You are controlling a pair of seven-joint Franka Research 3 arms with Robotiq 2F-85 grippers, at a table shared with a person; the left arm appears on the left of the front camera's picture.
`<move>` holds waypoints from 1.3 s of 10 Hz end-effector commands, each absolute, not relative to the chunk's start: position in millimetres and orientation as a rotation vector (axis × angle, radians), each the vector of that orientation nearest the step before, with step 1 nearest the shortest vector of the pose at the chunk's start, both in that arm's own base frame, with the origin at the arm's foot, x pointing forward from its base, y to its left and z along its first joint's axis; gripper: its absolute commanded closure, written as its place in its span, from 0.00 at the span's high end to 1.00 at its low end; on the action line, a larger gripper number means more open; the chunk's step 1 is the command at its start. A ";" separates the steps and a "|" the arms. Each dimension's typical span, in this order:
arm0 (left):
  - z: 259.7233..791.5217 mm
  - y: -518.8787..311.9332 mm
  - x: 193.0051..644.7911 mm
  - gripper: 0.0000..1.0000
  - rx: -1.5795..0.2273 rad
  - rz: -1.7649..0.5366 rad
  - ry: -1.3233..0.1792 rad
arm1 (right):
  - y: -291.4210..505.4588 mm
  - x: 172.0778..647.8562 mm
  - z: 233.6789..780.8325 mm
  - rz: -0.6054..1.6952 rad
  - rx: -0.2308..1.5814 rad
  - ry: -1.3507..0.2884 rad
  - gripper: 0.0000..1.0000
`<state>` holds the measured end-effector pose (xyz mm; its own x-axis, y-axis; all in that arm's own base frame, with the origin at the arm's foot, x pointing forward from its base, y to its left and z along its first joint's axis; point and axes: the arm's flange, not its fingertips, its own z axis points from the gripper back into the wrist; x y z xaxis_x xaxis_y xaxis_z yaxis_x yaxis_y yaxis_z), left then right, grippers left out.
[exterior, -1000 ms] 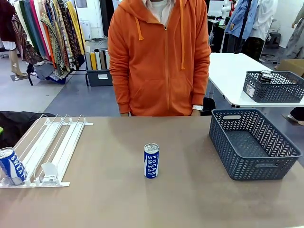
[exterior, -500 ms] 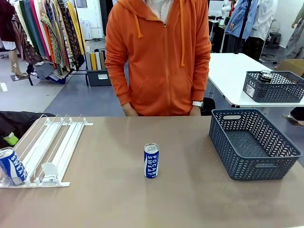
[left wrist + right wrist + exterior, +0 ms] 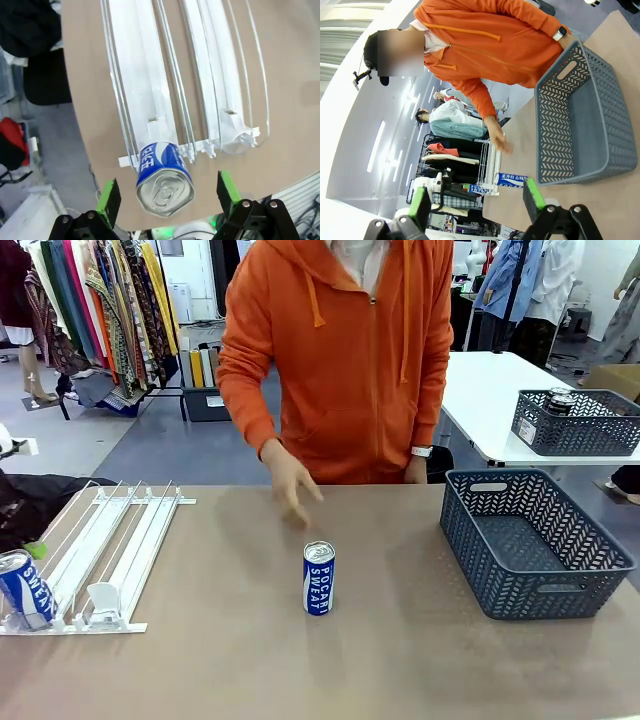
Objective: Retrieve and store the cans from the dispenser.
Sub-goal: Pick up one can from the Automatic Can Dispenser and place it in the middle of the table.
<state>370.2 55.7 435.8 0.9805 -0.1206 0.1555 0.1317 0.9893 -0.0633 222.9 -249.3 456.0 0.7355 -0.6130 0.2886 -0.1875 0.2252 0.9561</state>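
Note:
A blue-and-white can (image 3: 318,578) stands upright in the middle of the table. A second can (image 3: 24,588) rests at the low front end of the dispenser (image 3: 110,550), in its leftmost lane. In the left wrist view that can (image 3: 164,172) lies top-first toward me, and my left gripper (image 3: 168,195) is open, its green pads wide to either side and clear of it. My right gripper (image 3: 477,197) is open with nothing in it, high above the table, looking at the middle can (image 3: 510,180) and the person's hand (image 3: 500,142).
A grey mesh basket (image 3: 470,540) stands at the right of the table. The person in an orange hoodie leans in from the far side, one hand (image 3: 290,490) out over the table just behind the middle can. Another basket (image 3: 575,430) sits on a white table behind.
The person has leaned forward and stretched a hand out over the table toward the standing can. Both cans and my right gripper have stayed put, while my left gripper has moved lower.

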 end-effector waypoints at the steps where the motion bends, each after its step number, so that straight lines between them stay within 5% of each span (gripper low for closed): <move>1: 418.7 51.2 368.8 1.00 -0.046 -0.120 -0.106 | -249.4 224.2 457.6 -0.323 1.344 -0.754 1.00; 10: 398.5 49.7 368.0 1.00 -0.036 -0.130 -0.028 | -249.4 224.2 457.6 -0.323 1.344 -0.754 1.00; 11: 398.3 49.1 368.1 0.74 -0.028 -0.133 -0.019 | -249.4 224.2 457.6 -0.323 1.344 -0.754 1.00; 12: 398.1 48.7 367.8 0.16 -0.036 -0.124 -0.016 | -249.4 224.2 457.6 -0.323 1.344 -0.754 1.00; 13: 398.4 49.1 368.5 0.00 -0.031 -0.126 -0.016 | -249.4 224.2 457.6 -0.323 1.344 -0.754 1.00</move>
<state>374.9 52.8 399.6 0.9891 -0.1437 0.0315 0.1453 0.9877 -0.0570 222.9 -249.3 456.0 0.7355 -0.6130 0.2886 -0.1874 0.2252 0.9561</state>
